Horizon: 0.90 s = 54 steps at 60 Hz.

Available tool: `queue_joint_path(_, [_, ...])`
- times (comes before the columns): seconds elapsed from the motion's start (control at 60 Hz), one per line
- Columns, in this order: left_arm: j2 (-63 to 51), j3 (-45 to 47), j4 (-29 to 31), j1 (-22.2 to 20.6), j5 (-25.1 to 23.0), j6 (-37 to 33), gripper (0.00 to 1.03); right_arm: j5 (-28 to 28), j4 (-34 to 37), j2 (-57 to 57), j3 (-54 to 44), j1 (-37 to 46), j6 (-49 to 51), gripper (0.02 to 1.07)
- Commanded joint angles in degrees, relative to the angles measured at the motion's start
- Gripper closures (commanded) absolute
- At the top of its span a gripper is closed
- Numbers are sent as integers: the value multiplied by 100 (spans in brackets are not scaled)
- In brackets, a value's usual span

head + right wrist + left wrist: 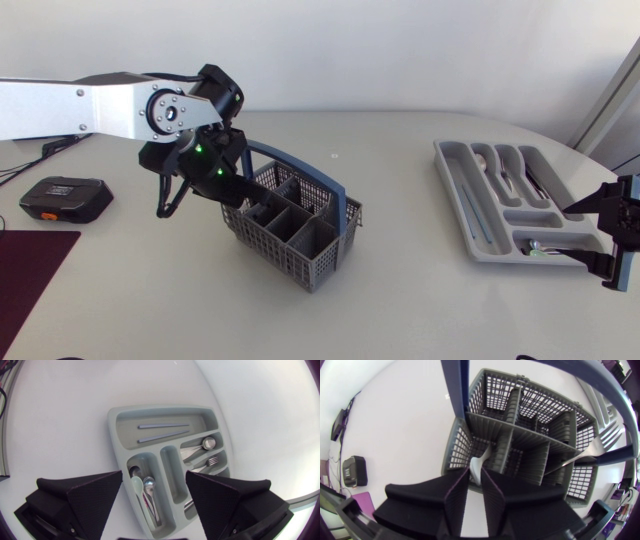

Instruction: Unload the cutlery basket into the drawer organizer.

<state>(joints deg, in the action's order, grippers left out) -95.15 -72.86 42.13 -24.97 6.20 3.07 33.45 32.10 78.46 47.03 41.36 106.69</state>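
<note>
No legible text, labels, numbers — nothing readable on any surface.

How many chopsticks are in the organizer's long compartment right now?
2. Both lie in the drawer organizer, in its long compartment, roughly parallel: one chopstick nearer the outer wall, the other chopstick beside it, toward the smaller slots. None look hidden there.

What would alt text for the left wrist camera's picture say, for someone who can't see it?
A black two-fingered robot hand grips a pale utensil handle standing in a compartment of a grey plastic mesh cutlery basket, seen from above. The basket's dark blue carrying handle arches across, over a white table.
</note>
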Motion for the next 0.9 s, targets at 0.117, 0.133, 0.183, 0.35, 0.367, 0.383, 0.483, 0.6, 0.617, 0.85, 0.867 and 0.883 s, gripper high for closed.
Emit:
queue_joint_path(0.117, [-214,-97,85,-122,312,132,95,109,104,-164,-220,-32,9,15])
queue_joint_path(0.133, [-214,-97,85,-131,347,132,95,109,113,-190,-220,-32,9,15])
queue_joint_path(0.183, [-223,-97,85,-166,417,132,96,144,139,-234,-246,-32,9,15])
queue_joint_path(0.35, [-126,-106,111,-245,716,-8,97,153,183,-401,-352,-102,9,15])
queue_joint_path(0.367, [-91,-114,111,-254,751,-26,97,153,192,-419,-361,-111,9,15])
queue_joint_path(0.383, [-65,-114,120,-254,787,-52,97,153,192,-428,-370,-120,9,15])
queue_joint_path(0.483, [199,-167,138,-324,980,-210,97,153,262,-515,-378,-155,0,15])
queue_joint_path(0.6, [551,-193,138,-482,1419,-439,97,162,403,-709,-405,-234,0,15])
queue_joint_path(0.617, [603,-193,146,-509,1472,-474,97,170,438,-735,-396,-243,-8,15])
queue_joint_path(0.85, [1219,-167,243,-869,1982,-870,97,197,631,-1227,-440,-559,-430,15])
queue_joint_path(0.867, [1271,-176,296,-895,2008,-905,97,197,640,-1263,-440,-594,-474,15])
queue_joint_path(0.883, [1298,-185,331,-895,2008,-931,97,197,649,-1289,-431,-621,-518,15])
